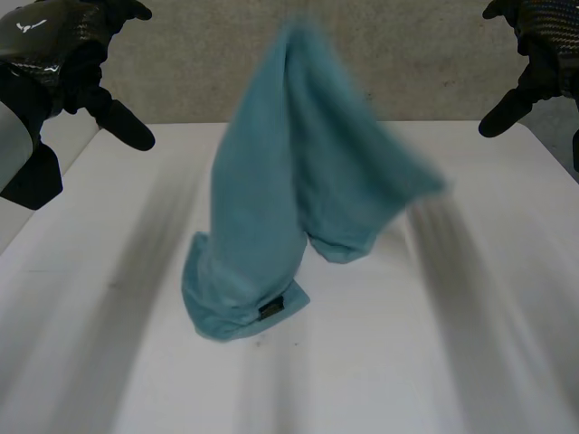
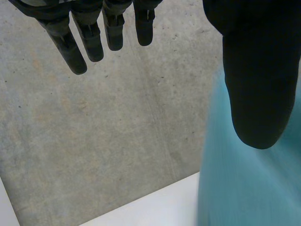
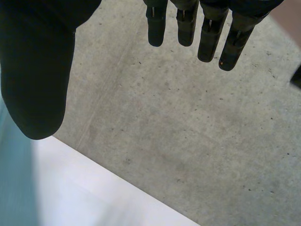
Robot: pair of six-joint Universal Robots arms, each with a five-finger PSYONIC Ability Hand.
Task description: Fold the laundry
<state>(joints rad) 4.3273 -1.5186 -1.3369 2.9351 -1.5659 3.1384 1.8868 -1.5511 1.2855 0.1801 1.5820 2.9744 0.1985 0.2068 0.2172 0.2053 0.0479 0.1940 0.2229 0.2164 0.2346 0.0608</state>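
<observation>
Blue-green cloth (image 1: 271, 208) is seen in the mid. of the head view. Its low end is bunched on the white table (image 1: 434, 362), and its top stands tall toward the top centre of the frame. The cloth looks blurry. A small dark tag (image 1: 270, 310) is seen on the low end, near the centre of the frame.

The left hand (image 1: 63, 63) is held up in the upper left of the frame, well apart from the cloth. In the left wrist view its fingers (image 2: 84, 37) are straight and a bit spread, w/ the thumb (image 2: 256, 94) set wide apart. Nothing is held. The cloth is seen just past the thumb, next to a bit of table edge. A grey wall is seen beyond the fingers.

The right hand (image 1: 538, 54) is held up in the upper right of the frame, also well apart from the cloth. In the right wrist view its fingers are straight and side by side, w/ the thumb set wide apart. Nothing is held. A strip of cloth is seen beside that thumb.
</observation>
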